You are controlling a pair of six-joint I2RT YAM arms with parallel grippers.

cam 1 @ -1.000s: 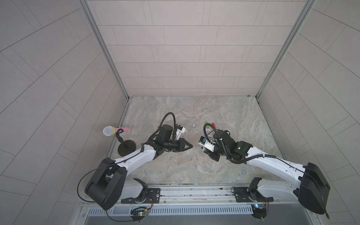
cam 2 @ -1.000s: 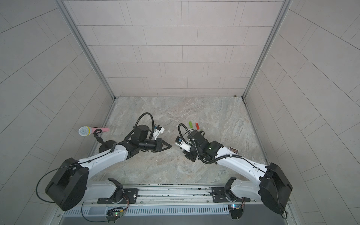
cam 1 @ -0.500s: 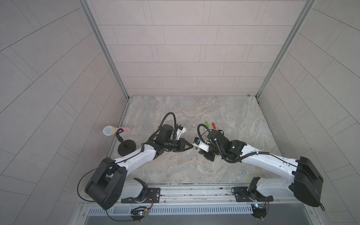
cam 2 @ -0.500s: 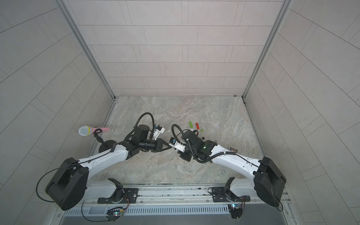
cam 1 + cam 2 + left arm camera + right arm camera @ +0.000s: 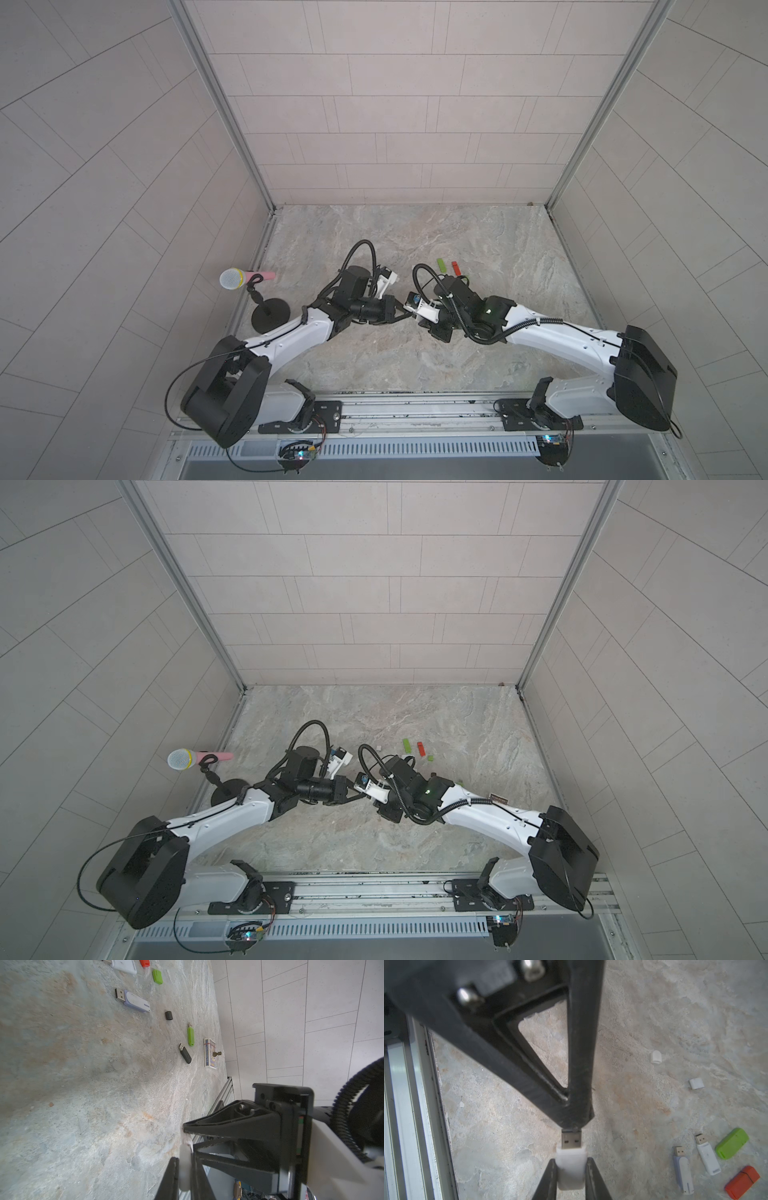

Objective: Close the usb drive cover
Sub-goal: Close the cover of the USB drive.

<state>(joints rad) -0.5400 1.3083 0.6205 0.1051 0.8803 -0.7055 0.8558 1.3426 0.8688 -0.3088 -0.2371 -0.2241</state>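
USB drive (image 5: 571, 1169): white body clamped in right tool (image 5: 571, 1163), over bench (image 5: 654, 1012), metal plug bare, just beside tips of left tool (image 5: 572, 1125). Left tool pinched closed; any hold unclear.

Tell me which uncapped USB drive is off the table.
The white drive gripped in the right tool, plug bare. Every other uncapped drive in view, such as the lilac drive and the black drive, lies on the table.

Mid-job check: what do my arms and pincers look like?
The left arm and right arm have white links, black joints and black shoulder housings. A black corrugated cable loops at each wrist. The left pincer and right pincer have black, tapering, triangular-framed fingers.
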